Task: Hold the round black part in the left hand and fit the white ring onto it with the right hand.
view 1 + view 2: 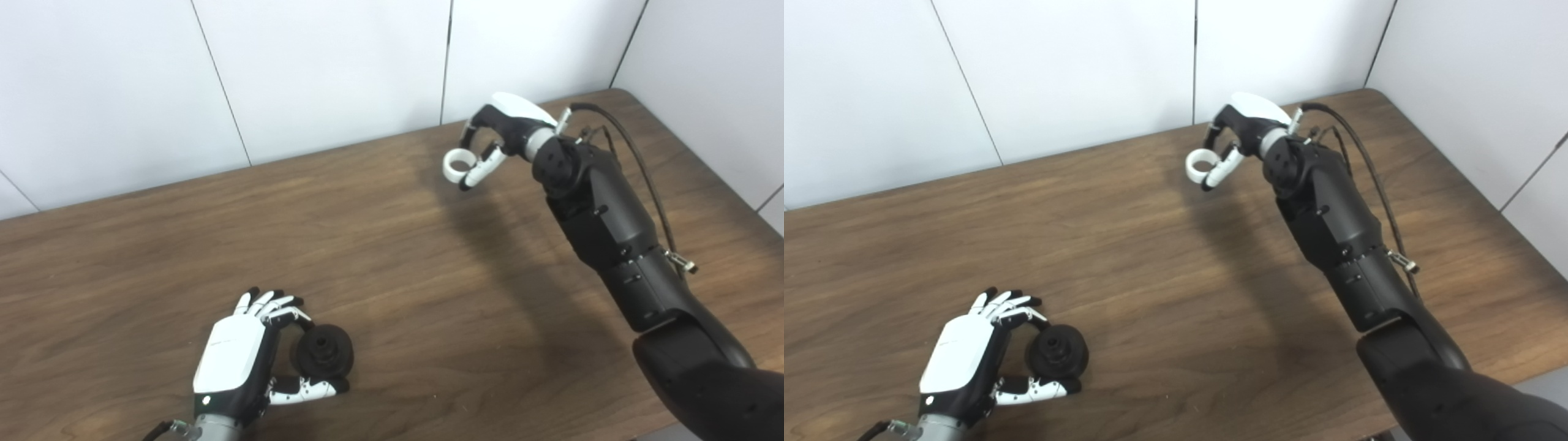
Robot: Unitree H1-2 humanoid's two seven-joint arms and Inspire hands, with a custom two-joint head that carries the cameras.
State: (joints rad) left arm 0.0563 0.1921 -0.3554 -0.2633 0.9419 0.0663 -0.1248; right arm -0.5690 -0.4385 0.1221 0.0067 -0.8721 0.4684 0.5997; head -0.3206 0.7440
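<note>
Surface: we see a dark brown wood-grain table [392,245], its far right corner rounded, with soft shadows under and beside our right arm.
Room: plain white wall panels [318,73] with thin dark seams stand behind the table and wrap round on the right.
Writing: we can read no brand, label or lettering on anything.
Left hand [245,361]: we reach in low at the near left, white back plate up, fingers curled over and thumb tucked beneath the round black part [323,352], gripping it at the fingertip side of the palm, just above or on the table; we cannot tell which.
Right arm [606,226]: black, stretched far across toward the back wall, a cable [637,159] looping along its outer side.
Right hand [499,138]: wrist bent, fingers hooked downward, pinching the white ring [459,164] between thumb and fingers, lifted clear of the table.
Spacing: the ring is well apart from the black part.
</note>
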